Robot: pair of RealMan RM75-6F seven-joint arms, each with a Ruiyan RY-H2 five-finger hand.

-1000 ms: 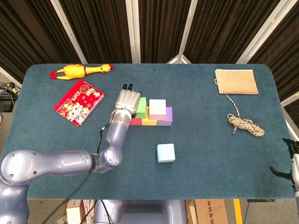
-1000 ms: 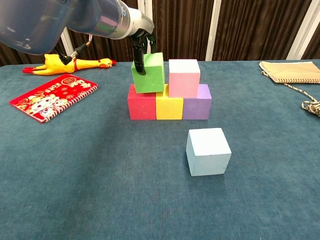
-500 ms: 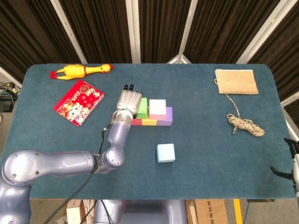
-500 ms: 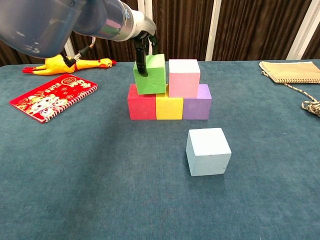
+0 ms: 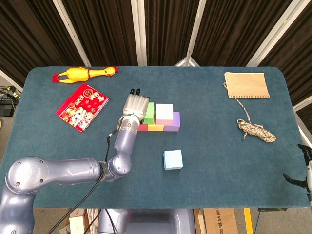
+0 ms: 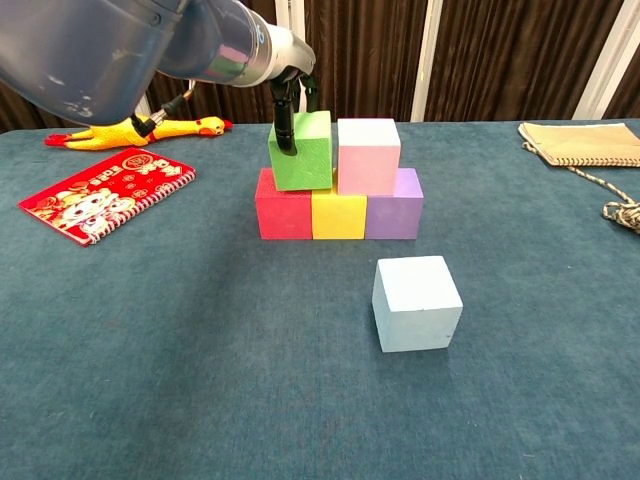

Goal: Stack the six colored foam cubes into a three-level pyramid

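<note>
Left hand [image 6: 290, 100] gripping the green cube [image 6: 303, 152], dark fingers [image 6: 284, 128] wrapped down over its near and far faces; in the head view, palm [image 5: 135, 106] lying over the cube's left part. Green cube now held just above the red cube [image 6: 284, 213] and yellow cube [image 6: 339, 215] of the bottom row, close against the pink cube [image 6: 368, 155] to the hand's right; a second ago tilted and riding higher, since then lowered a little toward the row, still slightly tilted, shifted slightly toward the pink one. Left arm [image 5: 73, 170] stretching from the near left corner of the desk [image 5: 214, 141] up to the stack, forearm rising toward the wrist, fingers pointing away from the robot and down. Purple cube [image 6: 394, 212] closing the bottom row, beyond the yellow one from the hand. Light blue cube [image 6: 417, 302] alone on the desk, nearer the robot and to the right of the hand, well apart from the stack. Right hand [image 5: 303, 171] barely showing at the right edge of the head view, well away from the cubes; cannot tell whether open or closed.
</note>
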